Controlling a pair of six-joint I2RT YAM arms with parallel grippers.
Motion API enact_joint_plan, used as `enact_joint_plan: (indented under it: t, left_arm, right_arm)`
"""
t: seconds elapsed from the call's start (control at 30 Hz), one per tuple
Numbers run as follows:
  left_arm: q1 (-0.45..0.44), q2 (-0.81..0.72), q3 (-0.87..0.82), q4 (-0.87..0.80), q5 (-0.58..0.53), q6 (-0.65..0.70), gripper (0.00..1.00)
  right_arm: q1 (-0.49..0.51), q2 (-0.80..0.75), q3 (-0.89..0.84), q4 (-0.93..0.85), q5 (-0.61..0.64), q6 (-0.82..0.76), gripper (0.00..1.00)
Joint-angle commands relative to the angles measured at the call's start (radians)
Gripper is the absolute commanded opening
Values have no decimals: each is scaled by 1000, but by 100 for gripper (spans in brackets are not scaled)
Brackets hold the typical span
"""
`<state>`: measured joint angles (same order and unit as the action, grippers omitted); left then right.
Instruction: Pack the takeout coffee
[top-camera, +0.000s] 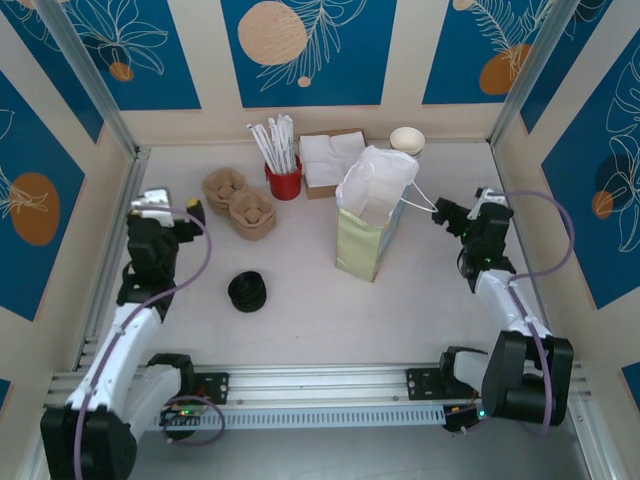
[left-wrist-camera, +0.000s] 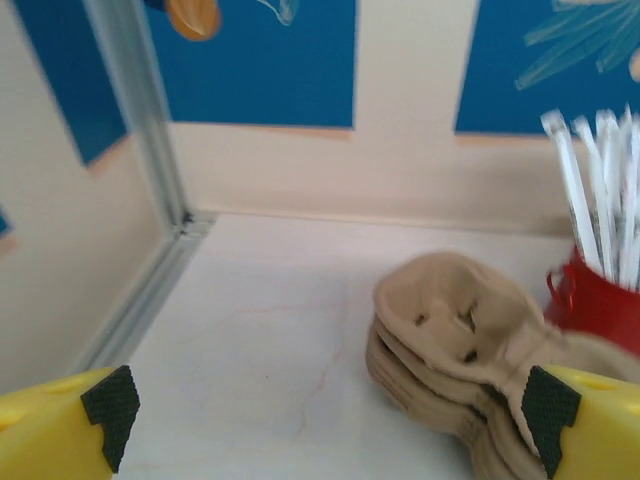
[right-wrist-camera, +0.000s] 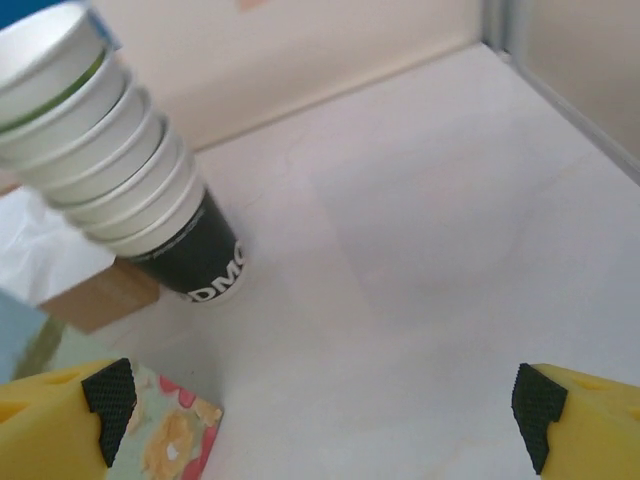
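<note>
The takeout coffee is out of view. An open floral paper bag (top-camera: 365, 235) with white lining stands mid-table; one of its corners (right-wrist-camera: 165, 440) shows low in the right wrist view. My left gripper (top-camera: 192, 212) hangs open at the left, just beside a stack of tan pulp cup carriers (top-camera: 240, 205). Between its spread yellow fingers (left-wrist-camera: 330, 405) lies bare table, and the carriers (left-wrist-camera: 460, 340) sit by the right finger. My right gripper (top-camera: 447, 215) is open to the right of the bag, with nothing between its fingers (right-wrist-camera: 325, 400).
An all-black round lid piece (top-camera: 248, 291) lies in front of the carriers. A red cup of straws (top-camera: 284, 182), a napkin box (top-camera: 330, 160) and a stack of white paper cups (top-camera: 407, 140) line the back. The cup stack (right-wrist-camera: 120, 170) has a dark band. Walls enclose three sides.
</note>
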<state>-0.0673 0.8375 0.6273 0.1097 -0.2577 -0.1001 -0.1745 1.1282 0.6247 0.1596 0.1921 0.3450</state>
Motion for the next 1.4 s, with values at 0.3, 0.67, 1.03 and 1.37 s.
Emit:
enact_joint_plan:
  t: [0.3, 0.67, 1.03, 1.37]
  left_arm:
    - [-6, -36, 503, -906, 81, -237, 99]
    - [-6, 9, 603, -1024, 203, -247, 100]
    - [-6, 60, 606, -1015, 233, -259, 99]
    - [-6, 81, 600, -993, 223, -265, 99]
  right_arm:
    - [-17, 308, 829, -925, -268, 317, 95]
    - [112, 681, 1348, -1144, -220, 295, 72]
    - [168, 905, 1595, -1227, -82, 272, 56]
    - [175, 998, 1679, -1233, -75, 257, 37]
